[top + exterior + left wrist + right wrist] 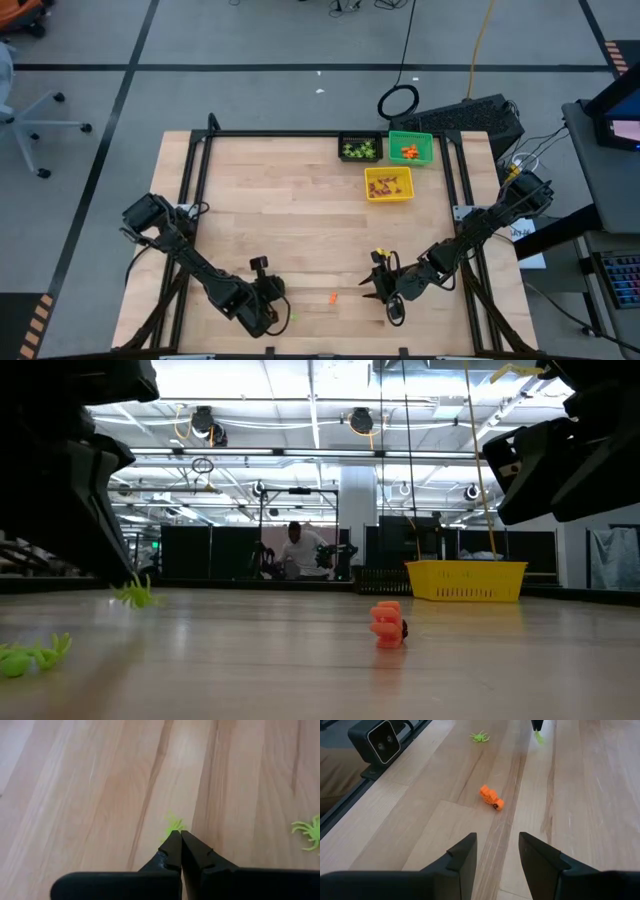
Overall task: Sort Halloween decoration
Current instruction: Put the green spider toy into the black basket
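Near the table's front edge, we see the left gripper (180, 836) pinched tight on a light-green spider (173, 826), with a second green spider (308, 832) lying loose just to its right. Our right gripper (497, 851) hovers with fingers apart and empty, close to an orange trinket (491, 798) on the wooden table (280, 210). Black (360, 149), green (410, 148) and yellow (389, 184) bins at the far side hold sorted pieces.

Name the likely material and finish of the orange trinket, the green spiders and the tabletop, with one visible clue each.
Orange trinket: probably moulded plastic, matte; uniform colour, blocky lumps.
Green spider: likely soft plastic or rubber; thin bent legs, slightly translucent.
Tabletop: wood, smooth light finish; grain lines and plank seams, faint sheen in the low view.
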You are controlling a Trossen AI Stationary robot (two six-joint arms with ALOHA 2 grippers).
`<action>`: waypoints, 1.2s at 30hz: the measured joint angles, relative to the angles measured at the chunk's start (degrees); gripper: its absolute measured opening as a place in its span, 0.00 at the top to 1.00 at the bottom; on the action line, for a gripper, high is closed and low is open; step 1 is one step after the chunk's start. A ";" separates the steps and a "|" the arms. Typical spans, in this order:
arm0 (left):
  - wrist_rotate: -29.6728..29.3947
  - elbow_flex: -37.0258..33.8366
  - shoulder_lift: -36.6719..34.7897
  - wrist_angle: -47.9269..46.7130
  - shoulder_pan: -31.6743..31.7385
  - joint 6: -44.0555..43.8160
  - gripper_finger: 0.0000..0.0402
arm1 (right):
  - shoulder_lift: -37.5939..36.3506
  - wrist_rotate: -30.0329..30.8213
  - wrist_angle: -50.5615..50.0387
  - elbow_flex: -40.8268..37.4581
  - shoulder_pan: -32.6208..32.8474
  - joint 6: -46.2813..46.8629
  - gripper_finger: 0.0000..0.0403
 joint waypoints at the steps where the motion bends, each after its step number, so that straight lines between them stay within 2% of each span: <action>1: -0.01 0.31 0.00 -0.42 0.00 0.04 1.00 | 0.00 -0.01 0.00 0.00 0.00 0.00 0.67; 19: -1.80 3.13 -0.02 -2.48 0.00 0.34 1.00 | 0.00 -0.01 0.01 0.00 0.00 0.00 0.67; 30: -11.66 6.59 -0.13 -2.55 0.15 0.24 1.00 | 0.00 -0.01 0.01 0.00 0.00 0.00 0.67; 36: -14.91 6.70 -3.31 -2.14 0.39 1.59 1.00 | 0.00 -0.01 0.02 0.00 0.00 0.00 0.67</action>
